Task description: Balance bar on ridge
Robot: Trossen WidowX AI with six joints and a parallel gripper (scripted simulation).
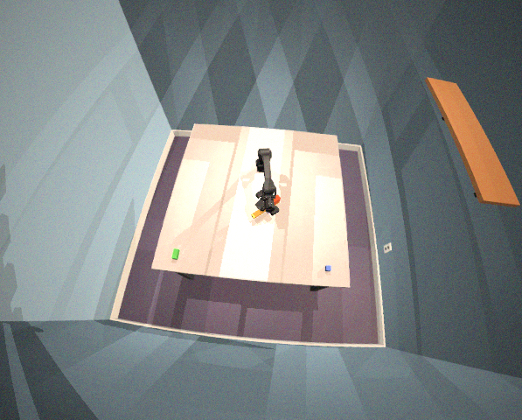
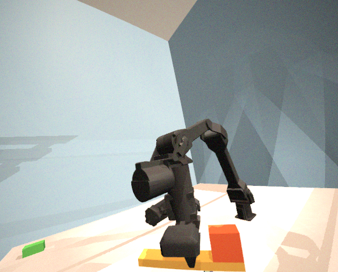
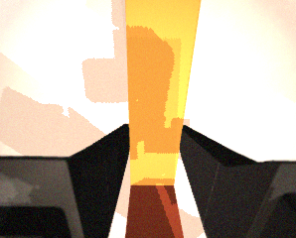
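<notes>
My gripper [image 1: 267,208] [image 2: 191,260] [image 3: 154,130] points down and is shut on the yellow-orange bar [image 1: 255,213] [image 2: 151,258] [image 3: 152,79], between its long bare end and a red block. The red block [image 1: 277,199] [image 2: 227,247] [image 3: 150,213] sits on the other end of the bar. The bar looks roughly level in the exterior view. A small grey sliver [image 2: 208,271], apparently the ridge's top, shows just under the bar at that view's bottom edge. The rest of the ridge is hidden, so I cannot tell whether bar and ridge touch.
A green block [image 1: 175,254] [image 2: 33,249] lies near the table's front left corner in the top view. A small blue cube [image 1: 328,268] lies near the front right corner. An orange shelf [image 1: 473,144] is on the right wall, away from the table.
</notes>
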